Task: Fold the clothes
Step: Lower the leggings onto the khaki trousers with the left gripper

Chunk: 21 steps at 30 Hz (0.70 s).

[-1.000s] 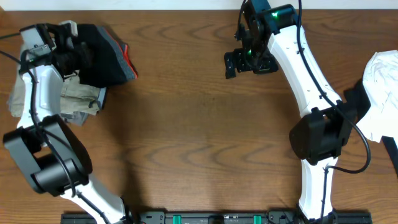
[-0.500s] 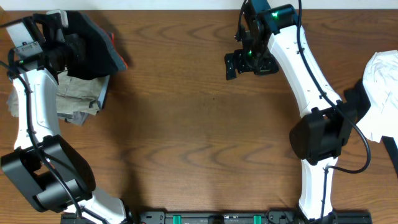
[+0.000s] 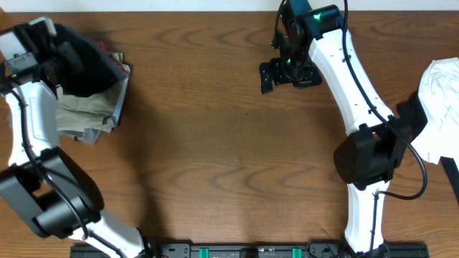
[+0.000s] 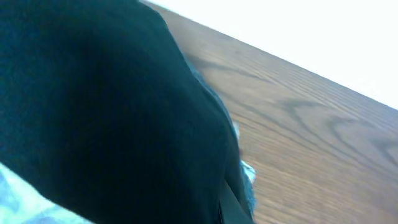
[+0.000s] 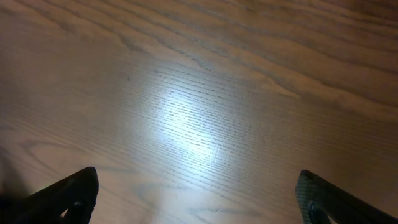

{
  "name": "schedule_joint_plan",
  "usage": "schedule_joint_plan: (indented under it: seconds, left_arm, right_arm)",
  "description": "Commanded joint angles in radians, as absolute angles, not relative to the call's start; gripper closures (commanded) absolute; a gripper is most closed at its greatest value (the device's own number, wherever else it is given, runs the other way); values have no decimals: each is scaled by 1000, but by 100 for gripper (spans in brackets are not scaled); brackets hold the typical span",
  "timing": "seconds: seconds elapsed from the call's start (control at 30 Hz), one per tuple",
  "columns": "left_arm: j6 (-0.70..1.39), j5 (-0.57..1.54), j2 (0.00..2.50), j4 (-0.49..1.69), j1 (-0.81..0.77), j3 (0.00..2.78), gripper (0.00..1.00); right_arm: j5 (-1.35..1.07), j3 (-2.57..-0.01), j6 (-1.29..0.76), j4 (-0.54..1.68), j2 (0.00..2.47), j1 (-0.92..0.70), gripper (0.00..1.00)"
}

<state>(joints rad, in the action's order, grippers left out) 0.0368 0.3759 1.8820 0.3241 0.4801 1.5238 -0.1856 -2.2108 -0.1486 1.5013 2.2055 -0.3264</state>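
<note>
left jaws clamped on black leggings [image 3: 92,66], atop khaki trousers [image 3: 90,111]; right jaws wide apart

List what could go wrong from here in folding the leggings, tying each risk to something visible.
1. The left tool grips the bunched black leggings right above the khaki trousers; pulling may drag those along.
2. The bundle sits at the far left corner of the table; cloth could slip over the edge.
3. The right tool hangs open far off over bare wood, so it cannot help spread them yet.
</note>
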Motion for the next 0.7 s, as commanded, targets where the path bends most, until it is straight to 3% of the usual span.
schedule_joint_plan:
  seconds: [0.0, 0.3, 0.37, 0.47, 0.67]
  left_arm:
    - [176, 364, 1944, 295, 522, 1555, 94]
    - [545, 360, 2061, 340, 636, 1555, 91]
    - [568, 361, 2064, 367, 657, 1555, 83]
    - [571, 361, 2062, 403, 680, 1555, 63]
    - [570, 361, 2054, 450, 710, 1555, 63]
  right_arm:
    - [-183, -2227, -141, 1508, 2182, -317, 1]
    - [-184, -2227, -141, 1510, 2182, -317, 1]
    - [-184, -2227, -141, 1510, 2182, -317, 1]
    - [-183, -2227, -141, 1510, 2182, -317, 1]
    - [-184, -2227, -140, 1509, 2182, -318, 1]
